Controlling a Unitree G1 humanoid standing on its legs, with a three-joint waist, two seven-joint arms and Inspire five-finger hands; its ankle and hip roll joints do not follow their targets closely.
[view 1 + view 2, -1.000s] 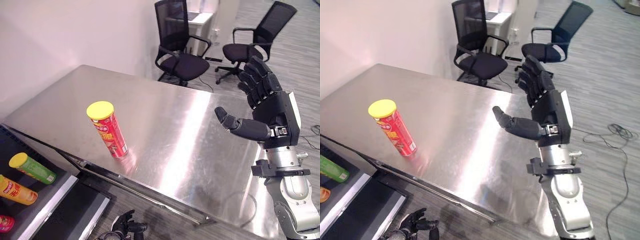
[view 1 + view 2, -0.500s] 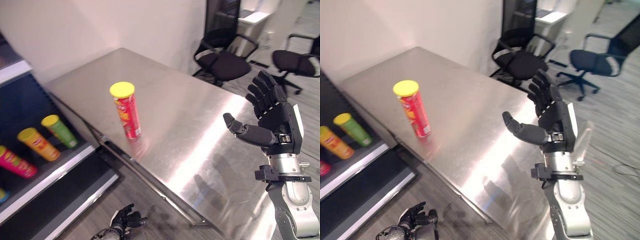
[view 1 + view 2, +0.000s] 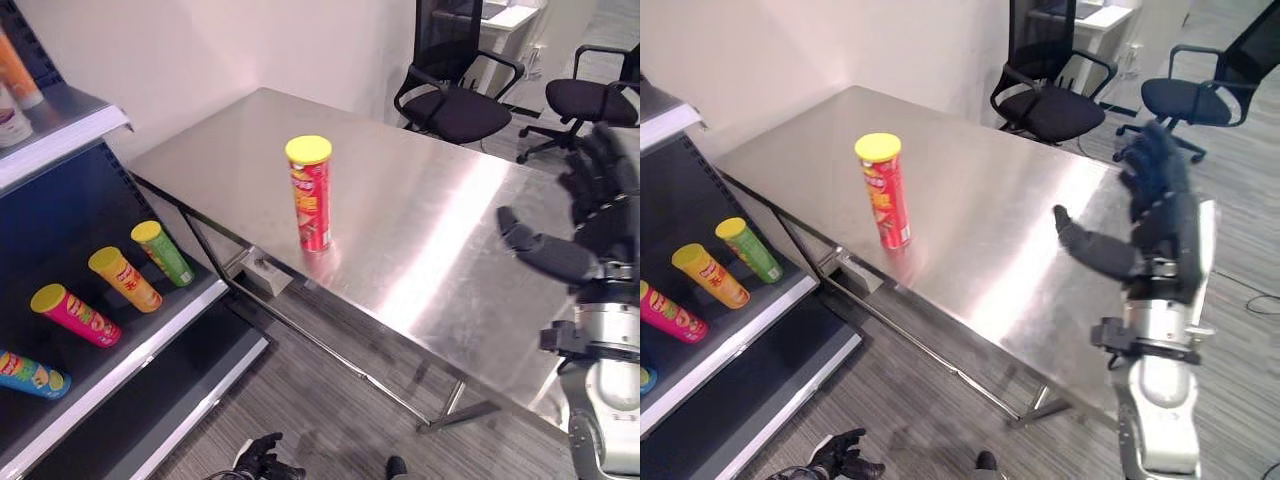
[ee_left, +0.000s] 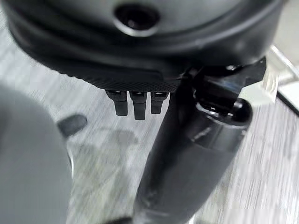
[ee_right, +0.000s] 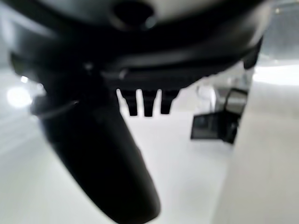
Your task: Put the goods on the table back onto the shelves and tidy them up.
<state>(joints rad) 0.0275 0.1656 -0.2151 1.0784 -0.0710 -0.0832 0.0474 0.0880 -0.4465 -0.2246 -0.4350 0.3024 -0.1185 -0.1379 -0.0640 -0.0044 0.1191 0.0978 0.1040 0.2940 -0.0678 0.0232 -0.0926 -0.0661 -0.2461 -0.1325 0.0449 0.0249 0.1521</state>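
One red can (image 3: 311, 194) stood alone on the table (image 3: 430, 230); four cans (image 3: 128, 280) stood shelved at eight o'clock. Right hand (image 3: 590, 235) was wide, empty; left hand (image 3: 845, 460) hung relaxed.

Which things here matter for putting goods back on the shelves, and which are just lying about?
Job:
red cylindrical can with yellow lid, upright on the steel table
dark shelf holding cans standing upright
right hand, open

Lying about:
black office chairs

A red can (image 3: 312, 196) with a yellow lid stands upright on the table (image 3: 430, 210).
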